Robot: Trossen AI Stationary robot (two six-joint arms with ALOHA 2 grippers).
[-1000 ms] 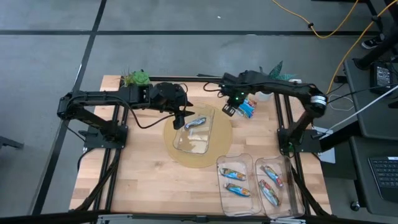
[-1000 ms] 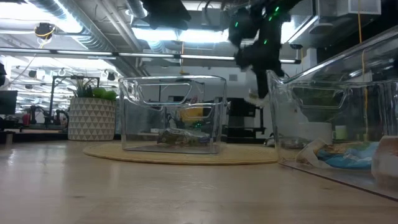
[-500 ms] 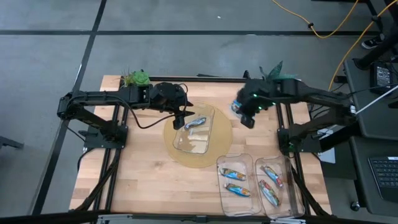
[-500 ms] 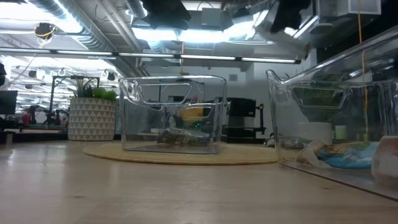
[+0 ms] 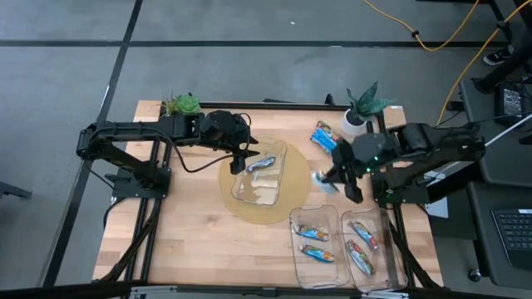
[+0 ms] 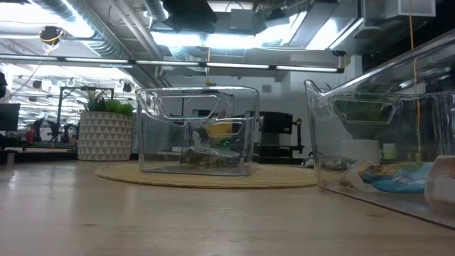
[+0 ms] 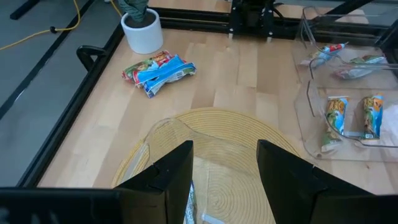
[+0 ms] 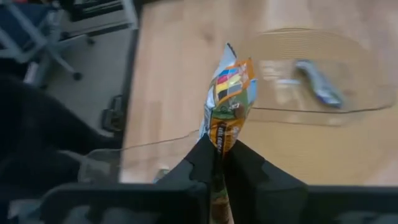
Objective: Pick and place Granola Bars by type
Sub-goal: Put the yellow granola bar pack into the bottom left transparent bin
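Observation:
My right gripper (image 5: 334,177) is shut on a multicoloured orange granola bar (image 8: 227,102), in the air between the round woven mat (image 5: 293,208) and the far-right pile of bars (image 5: 326,137). My left gripper (image 7: 224,177) is open and empty, hovering over the clear bin (image 5: 259,176) on the mat. A blue-and-silver bar (image 5: 262,164) lies on that bin's floor. Two clear bins (image 5: 347,245) at the near right hold several bars. In the low view only the centre bin (image 6: 197,131) and a near bin (image 6: 384,135) show. My right gripper pinches one end of the multicoloured bar (image 8: 219,142) between its two fingers (image 8: 245,163). The fingers lie along the bar's length. The rest of the bar sticks out past the fingertips, clear of the table and of every bin.
A white pot with a plant (image 5: 359,112) stands at the far right, just behind the loose pile of bars (image 7: 158,67). A green plant (image 5: 181,105) stands at the far left corner. Bare wood lies at the near left (image 5: 183,241).
My right gripper has risen from the far-right pile with the multicoloured bar. It has swung toward the table's near and right edges and has left the low view upward. My left gripper has kept still.

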